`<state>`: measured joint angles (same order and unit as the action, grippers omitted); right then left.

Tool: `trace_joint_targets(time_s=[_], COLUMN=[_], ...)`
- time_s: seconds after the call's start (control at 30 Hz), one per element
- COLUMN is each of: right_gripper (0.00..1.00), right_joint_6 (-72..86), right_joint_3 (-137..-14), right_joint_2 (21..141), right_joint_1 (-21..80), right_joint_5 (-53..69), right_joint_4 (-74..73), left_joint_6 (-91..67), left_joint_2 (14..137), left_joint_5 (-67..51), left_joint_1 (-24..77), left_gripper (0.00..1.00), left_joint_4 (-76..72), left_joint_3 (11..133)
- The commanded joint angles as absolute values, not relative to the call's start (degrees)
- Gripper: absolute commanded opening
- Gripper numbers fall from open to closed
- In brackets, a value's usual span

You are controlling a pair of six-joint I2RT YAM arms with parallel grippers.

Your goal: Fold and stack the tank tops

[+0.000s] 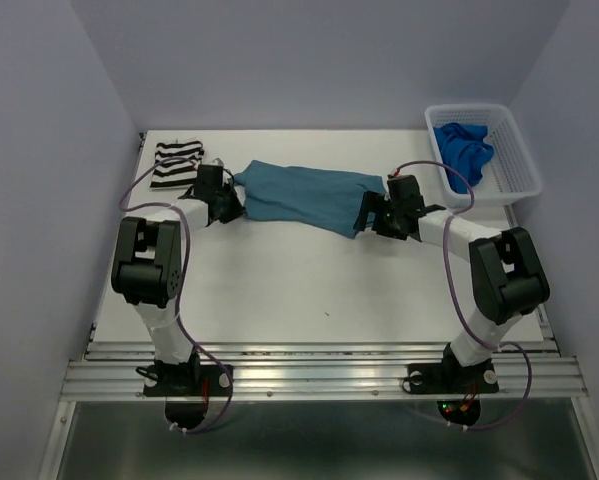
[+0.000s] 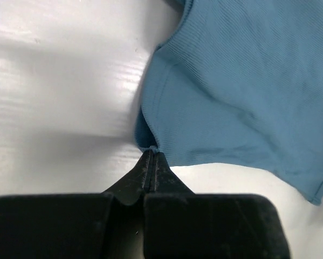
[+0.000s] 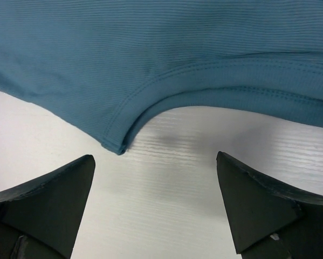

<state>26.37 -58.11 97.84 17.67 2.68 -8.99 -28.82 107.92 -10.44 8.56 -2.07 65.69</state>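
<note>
The teal tank top (image 1: 304, 195) lies spread across the middle of the white table. My left gripper (image 1: 231, 205) is shut on the teal top's left edge; in the left wrist view the closed tips (image 2: 152, 154) pinch a bunched corner of the teal fabric (image 2: 236, 91). My right gripper (image 1: 371, 215) is open at the top's right end; in the right wrist view its fingers (image 3: 53, 194) stand wide apart over bare table, just short of the teal hem (image 3: 150, 65). The striped tank top (image 1: 174, 164) lies folded at the back left. The royal blue tank top (image 1: 463, 150) is in the basket.
A white lattice basket (image 1: 509, 170) stands at the back right corner of the table (image 1: 299, 290). Grey walls enclose the table on left, back and right. Cables loop off both arms.
</note>
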Motion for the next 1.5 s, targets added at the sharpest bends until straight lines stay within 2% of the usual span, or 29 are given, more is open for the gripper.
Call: trace_joint_targets(time_s=[0.0,0.47,0.57,0.67,0.83,0.9,1.03,1.2,1.47], right_gripper=[0.99,0.88,0.80,0.80,0.85,0.87,0.86,0.83,0.81], right_joint_6=[27.7,30.7,31.6,31.7,31.9,31.9,31.0,29.8,29.5], right_joint_3=[-57.4,-54.6,-54.1,-53.8,-54.8,-54.7,-55.3,-54.2,-53.8], right_joint_2=[97.4,99.4,99.9,100.1,99.8,99.3,99.5,100.0,102.6], right_joint_1=[19.5,21.9,22.9,22.9,22.9,21.6,19.5,19.5,22.2], right_joint_5=[7.6,7.1,7.6,6.0,-8.7,-10.2,-7.3,6.0,10.1], right_joint_4=[-5.0,-4.4,-3.2,-3.0,-7.8,-8.0,-7.9,-3.9,-2.7], left_joint_6=[-31.1,-34.6,-35.4,-35.7,-35.8,-35.5,-35.9,-36.3,-36.0], left_joint_2=[100.3,85.5,84.0,83.1,81.0,80.2,79.4,79.0,78.6], left_joint_5=[-10.3,-12.2,-12.8,-12.8,-10.5,-9.2,-9.3,-10.5,-11.3], left_joint_1=[8.6,9.1,10.0,10.5,10.6,10.6,10.6,10.6,10.8], left_gripper=[0.00,0.00,0.00,0.00,0.00,0.00,0.00,0.00,0.00], left_joint_4=[-4.8,-7.7,-8.9,-8.9,-7.9,-6.7,-6.5,-6.9,-7.2], left_joint_3=[60.3,46.0,44.1,43.3,41.8,41.4,40.8,40.7,40.1])
